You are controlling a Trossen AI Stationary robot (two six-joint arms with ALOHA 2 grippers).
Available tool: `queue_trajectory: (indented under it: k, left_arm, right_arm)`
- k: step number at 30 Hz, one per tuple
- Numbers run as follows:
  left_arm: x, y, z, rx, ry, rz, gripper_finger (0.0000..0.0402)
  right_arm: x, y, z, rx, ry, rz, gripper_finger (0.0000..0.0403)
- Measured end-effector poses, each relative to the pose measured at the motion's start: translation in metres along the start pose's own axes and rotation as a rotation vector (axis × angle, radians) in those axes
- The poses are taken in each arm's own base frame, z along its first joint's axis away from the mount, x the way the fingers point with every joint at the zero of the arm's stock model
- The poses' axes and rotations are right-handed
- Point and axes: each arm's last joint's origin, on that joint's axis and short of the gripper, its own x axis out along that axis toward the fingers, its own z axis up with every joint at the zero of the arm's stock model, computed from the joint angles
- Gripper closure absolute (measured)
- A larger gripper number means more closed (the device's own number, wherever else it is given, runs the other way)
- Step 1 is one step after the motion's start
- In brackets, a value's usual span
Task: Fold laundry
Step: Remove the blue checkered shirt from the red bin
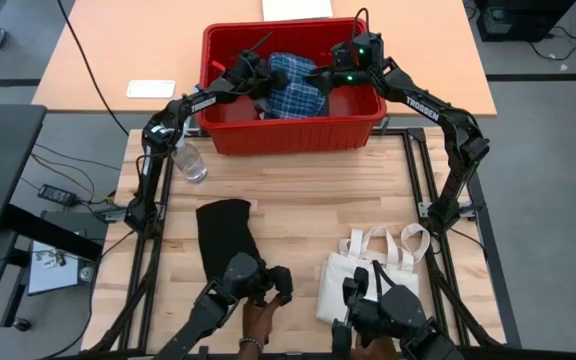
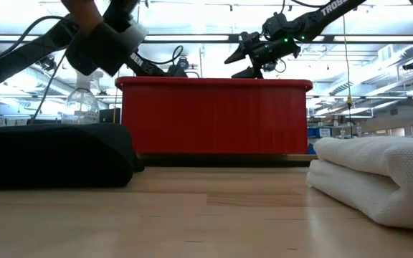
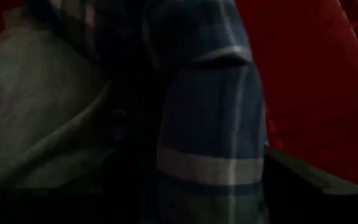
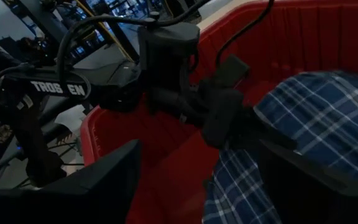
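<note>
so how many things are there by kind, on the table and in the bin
garments: at least 3 (plaid shirt and more cloth in the bin, black garment on the table)
red bin: 1
tote bag: 1
plastic bottle: 1
total: at least 6

Overhead view. A red bin (image 1: 293,130) stands at the far edge of the table (image 1: 298,190) and holds a blue-and-white plaid garment (image 1: 293,85). The left gripper (image 1: 258,92) reaches into the bin and the right gripper (image 1: 320,78) is held above it, one at each side of the plaid garment. Nearer, a black garment (image 1: 223,235) lies flat, well apart from a cream tote bag (image 1: 363,275). A clear bottle (image 1: 188,160) lies beside the bin.
</note>
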Motion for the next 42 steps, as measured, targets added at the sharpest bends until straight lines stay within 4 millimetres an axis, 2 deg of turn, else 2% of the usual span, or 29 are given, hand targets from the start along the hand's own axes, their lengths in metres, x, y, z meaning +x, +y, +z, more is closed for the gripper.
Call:
queue_trajectory:
  k: [2, 6, 7, 13, 17, 23, 27, 33, 37, 42]
  left_arm:
    - [0.0, 0.001, 0.0, 0.007, 0.012, -0.001, 0.0209]
    - [-0.002, 0.002, 0.003, 0.005, 0.03, -0.045, 0.0358]
    - [-0.002, 0.003, 0.004, 0.0, 0.032, -0.061, 0.0373]
    - [-0.012, -0.004, 0.017, -0.005, 0.033, -0.195, 0.0375]
    - [-0.035, -0.023, 0.034, 0.034, -0.008, -0.281, 0.0375]
    - [-0.066, -0.042, 0.061, 0.079, -0.028, -0.383, 0.0375]
    - [-0.088, -0.067, 0.08, 0.126, -0.032, -0.478, 0.0375]
    - [-0.126, -0.106, 0.1, 0.227, 0.105, -0.636, 0.0375]
    - [-0.153, -0.126, 0.097, 0.31, 0.231, -0.661, 0.0375]
    - [-0.187, -0.134, 0.064, 0.424, 0.364, -0.62, 0.0375]
  right_arm:
    - [0.0, 0.0, 0.0, 0.0, 0.002, 0.007, 0.0081]
    - [0.0, 0.0, 0.0, 0.0, 0.003, 0.008, 0.0081]
    - [0.0, 0.0, 0.0, 0.0, 0.003, 0.009, 0.0081]
    - [-0.004, -0.005, 0.002, 0.034, 0.005, 0.026, 0.0081]
    - [-0.015, -0.013, 0.007, 0.08, -0.011, 0.014, 0.0083]
    - [-0.036, -0.009, 0.02, 0.061, -0.065, -0.004, 0.0101]
    - [-0.05, -0.006, 0.028, 0.049, -0.102, -0.025, 0.0112]
    - [-0.092, 0.007, 0.049, 0.024, -0.202, -0.046, 0.0116]
    - [-0.117, 0.012, 0.059, 0.037, -0.244, -0.035, 0.0117]
    - [-0.131, 0.014, 0.057, 0.098, -0.211, -0.029, 0.0117]
